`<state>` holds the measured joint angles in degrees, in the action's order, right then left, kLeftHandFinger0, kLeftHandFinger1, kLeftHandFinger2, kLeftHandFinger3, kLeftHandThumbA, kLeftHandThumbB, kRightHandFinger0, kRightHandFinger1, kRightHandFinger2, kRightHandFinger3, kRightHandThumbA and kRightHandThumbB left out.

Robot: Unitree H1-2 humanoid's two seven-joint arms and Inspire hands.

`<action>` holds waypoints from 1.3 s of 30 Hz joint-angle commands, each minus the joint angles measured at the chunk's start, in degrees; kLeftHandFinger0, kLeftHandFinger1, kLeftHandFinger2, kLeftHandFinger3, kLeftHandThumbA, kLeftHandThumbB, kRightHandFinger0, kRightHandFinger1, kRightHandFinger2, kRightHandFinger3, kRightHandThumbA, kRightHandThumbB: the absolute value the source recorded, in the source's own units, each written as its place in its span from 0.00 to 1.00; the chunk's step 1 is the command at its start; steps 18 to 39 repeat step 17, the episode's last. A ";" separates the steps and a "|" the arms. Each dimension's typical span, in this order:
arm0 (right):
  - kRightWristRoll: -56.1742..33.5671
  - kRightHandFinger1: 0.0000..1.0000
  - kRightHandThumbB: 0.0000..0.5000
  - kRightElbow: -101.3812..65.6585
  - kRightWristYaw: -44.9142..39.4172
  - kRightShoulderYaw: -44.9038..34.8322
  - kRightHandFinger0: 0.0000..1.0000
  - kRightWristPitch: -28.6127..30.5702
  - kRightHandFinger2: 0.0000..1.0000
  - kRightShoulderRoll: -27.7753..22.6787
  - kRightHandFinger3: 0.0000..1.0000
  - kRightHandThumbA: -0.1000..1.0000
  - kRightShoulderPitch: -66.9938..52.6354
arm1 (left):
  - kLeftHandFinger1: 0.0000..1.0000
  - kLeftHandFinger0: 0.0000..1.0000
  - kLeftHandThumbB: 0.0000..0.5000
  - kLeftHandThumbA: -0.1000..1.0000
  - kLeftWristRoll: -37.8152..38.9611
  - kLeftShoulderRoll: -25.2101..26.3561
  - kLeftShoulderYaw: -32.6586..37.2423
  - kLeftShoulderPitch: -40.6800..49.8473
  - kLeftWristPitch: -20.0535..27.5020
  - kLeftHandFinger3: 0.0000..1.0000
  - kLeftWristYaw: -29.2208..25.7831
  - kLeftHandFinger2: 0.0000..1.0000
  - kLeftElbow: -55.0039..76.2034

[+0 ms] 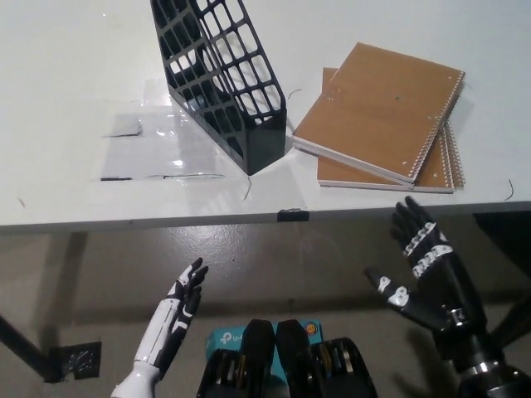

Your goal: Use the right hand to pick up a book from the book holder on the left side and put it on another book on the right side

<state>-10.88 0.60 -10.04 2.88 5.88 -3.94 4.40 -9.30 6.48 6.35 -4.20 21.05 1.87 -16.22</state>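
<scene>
My left hand (170, 319) idle below counter (75, 186) front edge, fingers apart, empty. Book holder (224, 79) mid-counter looks empty. Book (377, 112) stacked on another book (436, 166) near right edge. My right hand (427, 274) open, empty, in front of counter. Best: keep clear of stack.
</scene>
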 commanded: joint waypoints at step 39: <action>11.44 1.00 0.40 12.99 1.36 1.90 1.00 8.89 1.00 -4.33 1.00 0.64 0.37 | 1.00 1.00 0.38 1.00 -0.84 -0.44 0.49 1.93 3.15 1.00 -0.37 1.00 1.92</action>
